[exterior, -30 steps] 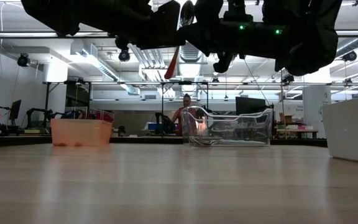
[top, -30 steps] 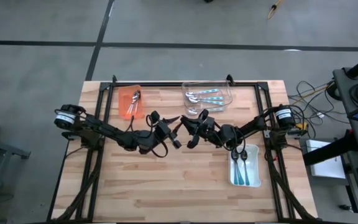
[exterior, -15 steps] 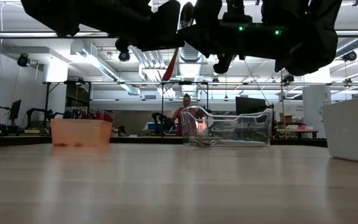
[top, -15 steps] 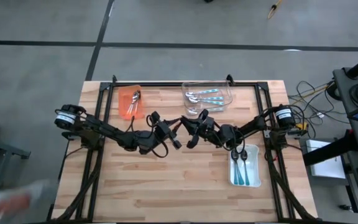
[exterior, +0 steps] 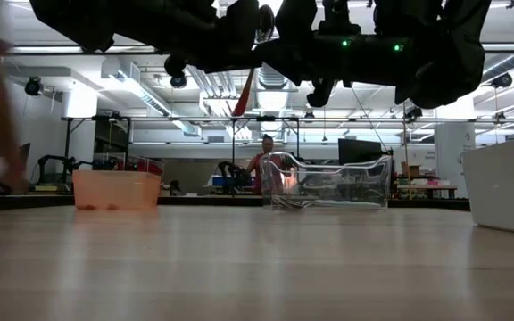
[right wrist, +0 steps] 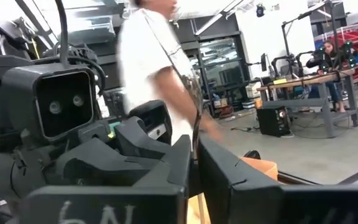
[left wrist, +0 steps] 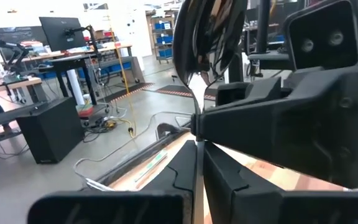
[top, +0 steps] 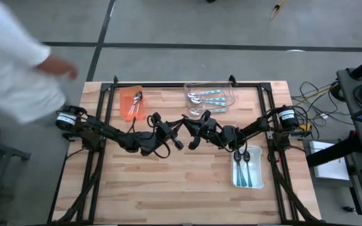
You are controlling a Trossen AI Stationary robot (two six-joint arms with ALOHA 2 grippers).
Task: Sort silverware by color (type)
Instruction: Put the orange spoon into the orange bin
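left wrist view: left gripper (left wrist: 197,163) jaws clenched on spoon (left wrist: 205,37), right gripper (right wrist: 194,163) jaws likewise

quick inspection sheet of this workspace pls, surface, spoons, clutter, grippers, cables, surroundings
surface: wooden table, bare at the near side
job's things: spoons in the orange tray, the clear tray and the white tray; one orange-handled spoon held up in the air between the two grippers
clutter: nothing seen
grippers: left gripper and right gripper meet above mid table, both shut on the orange-handled spoon, a handover
cables: loose cables on the floor off the table's right side
surroundings: a person in a white top passing the table's far left corner; another person at a far bench
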